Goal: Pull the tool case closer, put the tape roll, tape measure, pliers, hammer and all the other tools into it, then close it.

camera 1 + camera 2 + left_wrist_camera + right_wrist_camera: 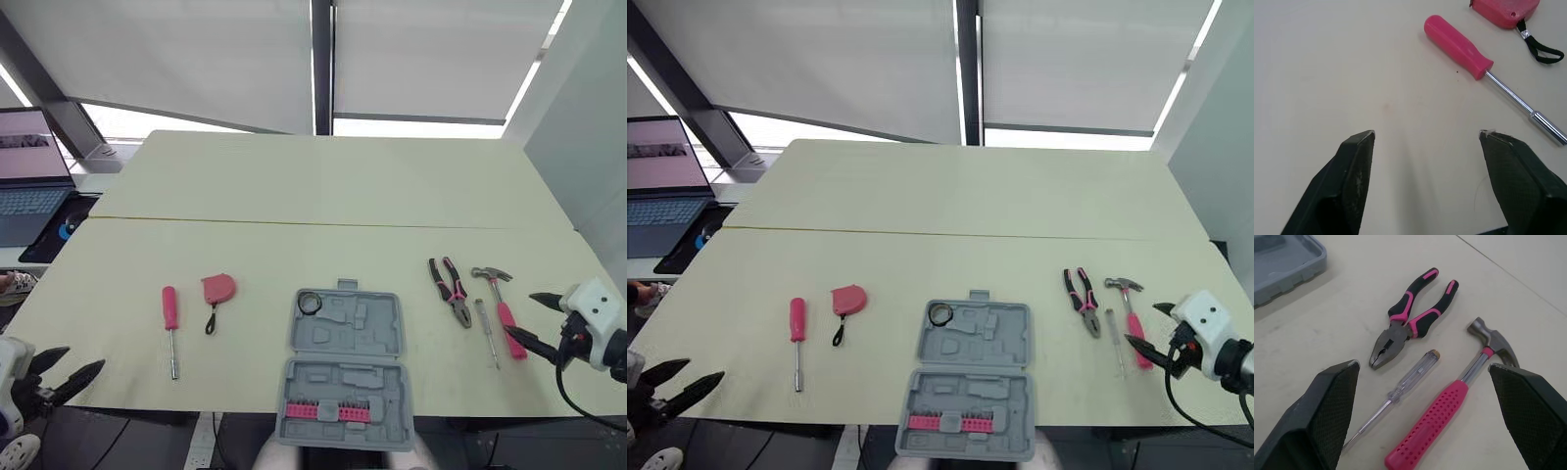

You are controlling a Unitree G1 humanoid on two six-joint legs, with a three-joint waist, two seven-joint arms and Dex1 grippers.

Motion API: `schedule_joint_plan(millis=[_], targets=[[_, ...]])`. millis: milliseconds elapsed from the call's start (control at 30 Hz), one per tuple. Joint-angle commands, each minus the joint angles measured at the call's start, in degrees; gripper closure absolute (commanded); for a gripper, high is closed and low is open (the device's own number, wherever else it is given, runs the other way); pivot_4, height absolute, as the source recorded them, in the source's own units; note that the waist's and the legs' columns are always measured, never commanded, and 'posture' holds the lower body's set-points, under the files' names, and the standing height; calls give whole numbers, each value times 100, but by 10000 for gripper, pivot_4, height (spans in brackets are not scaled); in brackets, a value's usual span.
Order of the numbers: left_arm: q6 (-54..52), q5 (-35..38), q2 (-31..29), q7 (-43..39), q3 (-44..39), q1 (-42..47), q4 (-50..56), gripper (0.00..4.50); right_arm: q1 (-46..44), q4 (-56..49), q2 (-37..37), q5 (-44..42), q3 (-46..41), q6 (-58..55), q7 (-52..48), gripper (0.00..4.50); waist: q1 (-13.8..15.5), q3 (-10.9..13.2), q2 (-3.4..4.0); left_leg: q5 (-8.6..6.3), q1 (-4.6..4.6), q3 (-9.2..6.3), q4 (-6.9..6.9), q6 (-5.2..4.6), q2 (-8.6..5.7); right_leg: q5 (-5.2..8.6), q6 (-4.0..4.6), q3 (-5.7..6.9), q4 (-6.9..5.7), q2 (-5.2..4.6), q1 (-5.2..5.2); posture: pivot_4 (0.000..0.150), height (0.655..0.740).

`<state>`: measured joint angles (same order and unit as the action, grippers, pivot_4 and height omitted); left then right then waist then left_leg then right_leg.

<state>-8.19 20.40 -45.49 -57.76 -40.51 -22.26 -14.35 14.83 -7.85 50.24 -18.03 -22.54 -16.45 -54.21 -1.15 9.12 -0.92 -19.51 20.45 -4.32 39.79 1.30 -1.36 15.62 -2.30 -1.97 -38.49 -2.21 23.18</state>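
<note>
The grey tool case [345,338] lies open at the table's front middle, its near half holding a row of pink bits [326,411]. A black tape roll [311,303] rests in its far left corner. Left of the case lie the pink tape measure [218,288] and a pink-handled screwdriver [170,323]. To the right are the pliers [450,289], a clear tester screwdriver [486,331] and the pink-handled hammer [500,304]. My left gripper [85,357] hangs open at the front left edge, near the screwdriver [1459,46]. My right gripper [519,313] is open just right of the hammer [1449,416].
A laptop [29,186] sits on a side desk off the table's left. The case's near half reaches over the table's front edge [147,403]. A seam [323,223] crosses the table, with bare tabletop beyond it.
</note>
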Motion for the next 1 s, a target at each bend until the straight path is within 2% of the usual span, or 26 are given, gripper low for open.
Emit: schedule_joint_plan(millis=[33,300,467,600,767,867,1000], targets=[[86,159,4,-8,-200,-124,11,372,134,256,145,-63,-332,93,-209,0,2,0,-1,0,0,1,0,0,0,0,0,0,0,0,0,1500,7400],[-6,324,129,90,-244,-351,275,372,-107,307,237,-96,-210,77,-378,0,-35,-1,0,0,-9,7,-9,0,4,2,3,-5,0,1,1,1500,7400],[-430,623,412,433,-274,-476,1091,372,-567,-338,266,-321,164,-171,-541,0,-36,-1,1,0,-10,8,-12,1,5,2,3,-7,0,1,1,1500,7400],[-931,925,978,1153,-83,-475,2352,372,-1251,-1199,240,-673,831,-621,-698,0,-36,0,0,-1,-9,8,-11,1,6,1,3,-9,-1,0,2,1500,7400],[-1808,1303,1977,2565,602,-97,3890,372,-2544,-1895,-6,-1125,2003,-1250,-941,0,-4,1,-3,-1,-8,8,-7,2,5,1,2,-11,2,-2,1,1500,7400],[-2064,532,2411,3599,1444,334,4197,372,-3062,-1844,-218,-1181,2361,-1355,-937,0,70,-3,-8,0,-2,-6,-6,4,4,0,3,4,1,1,2,1500,7400],[-2238,40,2697,4211,2175,869,4076,372,-3353,-1729,-353,-1153,2577,-1384,-1005,0,120,-3,-12,0,7,-7,1,4,-4,-1,4,3,4,0,5,1500,7400]])
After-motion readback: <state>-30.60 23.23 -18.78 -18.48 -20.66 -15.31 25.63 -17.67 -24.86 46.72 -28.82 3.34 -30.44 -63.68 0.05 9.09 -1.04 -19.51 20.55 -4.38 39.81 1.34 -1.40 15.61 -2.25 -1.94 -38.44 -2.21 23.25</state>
